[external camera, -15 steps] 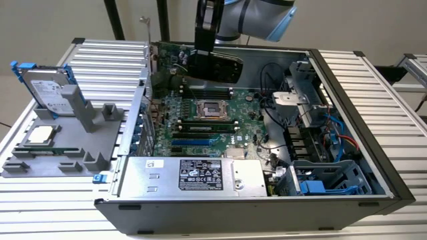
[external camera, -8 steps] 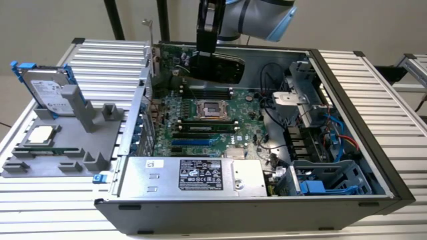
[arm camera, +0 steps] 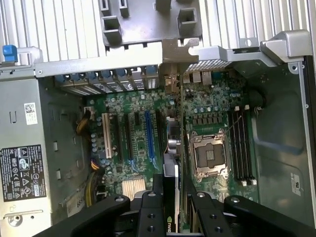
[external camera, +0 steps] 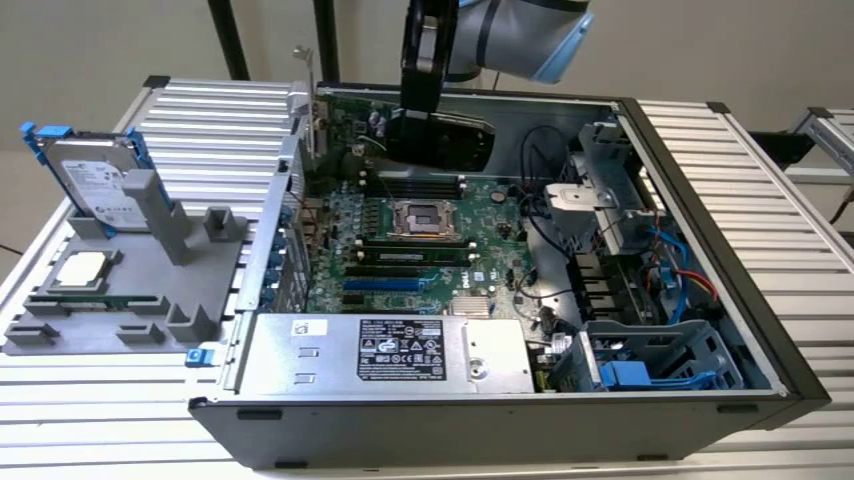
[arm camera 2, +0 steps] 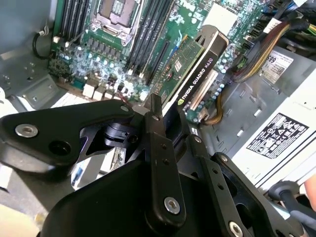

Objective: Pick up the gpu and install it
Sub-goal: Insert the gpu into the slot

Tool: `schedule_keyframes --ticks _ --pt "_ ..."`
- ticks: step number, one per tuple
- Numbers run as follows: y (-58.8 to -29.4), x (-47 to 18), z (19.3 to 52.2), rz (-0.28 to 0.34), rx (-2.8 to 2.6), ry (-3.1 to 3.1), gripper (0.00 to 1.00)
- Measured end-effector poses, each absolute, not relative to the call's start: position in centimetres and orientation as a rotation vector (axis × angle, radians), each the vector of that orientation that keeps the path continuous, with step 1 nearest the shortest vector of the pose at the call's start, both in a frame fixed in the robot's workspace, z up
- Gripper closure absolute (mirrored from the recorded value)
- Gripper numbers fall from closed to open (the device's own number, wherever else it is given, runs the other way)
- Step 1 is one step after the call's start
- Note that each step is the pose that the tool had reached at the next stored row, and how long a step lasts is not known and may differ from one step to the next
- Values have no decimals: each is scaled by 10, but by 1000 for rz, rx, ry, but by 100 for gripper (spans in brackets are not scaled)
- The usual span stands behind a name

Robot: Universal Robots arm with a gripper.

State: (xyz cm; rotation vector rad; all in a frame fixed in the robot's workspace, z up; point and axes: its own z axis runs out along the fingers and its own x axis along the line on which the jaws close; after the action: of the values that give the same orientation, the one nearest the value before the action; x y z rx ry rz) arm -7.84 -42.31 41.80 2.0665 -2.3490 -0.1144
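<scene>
Hard drive (external camera: 96,180): at the exterior view's left, we log a silver drive with blue clips standing on edge in a slot of the grey fixture; we judge it is parked there, apart from the work.

Grey fixture (external camera: 120,300): lower left of the exterior frame, a moulded holder on the ribbed table (external camera: 747,160); a processor chip (external camera: 83,268) lies flat in one recess, kept at a known place.

Computer case (external camera: 507,420): centre of the exterior frame, lying on its side with the open face up, so we reach the boards from above.

Motherboard (external camera: 400,250): flat on the case floor, its bare processor socket (external camera: 424,218) near the middle and expansion slots (arm camera: 148,136) toward the rear wall.

Power supply (external camera: 400,352): grey box at the near edge of the case, labelled.

Gpu (external camera: 447,140): upper centre of the exterior frame, carried on edge above the motherboard, not yet seated; we judge the edgewise hold keeps its connector edge pointing down toward the slots.

Gripper (arm camera 2: 165,116): hanging from the arm (external camera: 527,35) at the top centre; its jaws are clamped on the gpu, one on each flat face, the card projecting beyond the fingertips toward the board in both wrist views.
</scene>
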Motion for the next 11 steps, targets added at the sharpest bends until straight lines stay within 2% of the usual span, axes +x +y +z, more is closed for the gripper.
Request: schedule_keyframes --ticks 11 --pt "-422 -68 411 -114 2067 -2350 100"
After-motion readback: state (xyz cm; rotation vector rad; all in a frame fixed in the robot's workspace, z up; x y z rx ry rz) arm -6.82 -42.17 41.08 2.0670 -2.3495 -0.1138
